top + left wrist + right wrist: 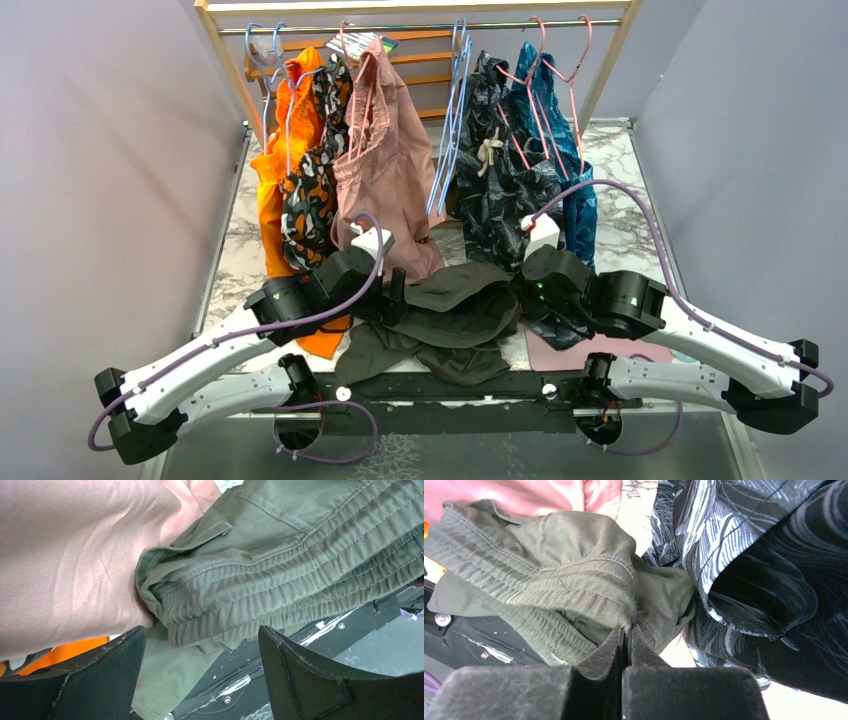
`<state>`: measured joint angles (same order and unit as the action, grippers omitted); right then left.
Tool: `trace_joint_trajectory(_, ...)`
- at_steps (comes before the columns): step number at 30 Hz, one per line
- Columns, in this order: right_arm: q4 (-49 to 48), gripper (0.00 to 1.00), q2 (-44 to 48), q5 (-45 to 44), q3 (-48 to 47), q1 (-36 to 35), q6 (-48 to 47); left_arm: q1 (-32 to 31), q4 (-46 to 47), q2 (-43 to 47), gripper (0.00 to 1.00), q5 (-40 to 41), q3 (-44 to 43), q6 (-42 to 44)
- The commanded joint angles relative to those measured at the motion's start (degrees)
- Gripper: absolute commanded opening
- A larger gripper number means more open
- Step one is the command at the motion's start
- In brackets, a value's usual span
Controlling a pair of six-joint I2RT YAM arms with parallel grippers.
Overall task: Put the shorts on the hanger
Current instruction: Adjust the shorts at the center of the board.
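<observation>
Olive cloth of the shorts (455,315) lay bunched at the near edge of the table (628,215), between the two arms. Right gripper (626,640): fingers together, a fold of waistband nipped at their tips. Left gripper (200,665): fingers apart, nothing between them. The bunched waistband end sat just ahead of that gap, pressed against the pink shorts (75,555). Waistband long axis ran roughly left to right, arm to arm. Left arm was nearer the free end. Judged: a short advance should bring that end into the gap. The hanger (450,130) hung on the rail (420,27), well behind.
</observation>
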<state>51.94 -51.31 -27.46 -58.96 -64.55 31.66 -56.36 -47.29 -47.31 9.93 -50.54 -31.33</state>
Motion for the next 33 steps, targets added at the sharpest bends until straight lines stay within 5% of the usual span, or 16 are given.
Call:
trace_joint_trajectory(1,-2.3,0.01,0.7,-2.0,0.6,-0.4,0.0,0.0,-4.7,1.3,0.85,2.7,-0.5,-3.3)
trace_joint_trajectory(16,-3.3,0.01,1.5,-1.2,0.8,-0.4,-0.5,0.0,2.6,-1.0,0.56,2.5,6.1,-7.2)
trace_joint_trajectory(24,-2.9,0.01,2.0,0.7,0.4,-0.4,-0.5,0.0,5.4,-3.0,0.50,4.6,8.1,-7.4)
trace_joint_trajectory(33,-2.3,0.01,5.4,4.3,-3.6,-0.4,-4.9,0.0,3.0,1.8,0.00,3.5,0.2,-3.4)
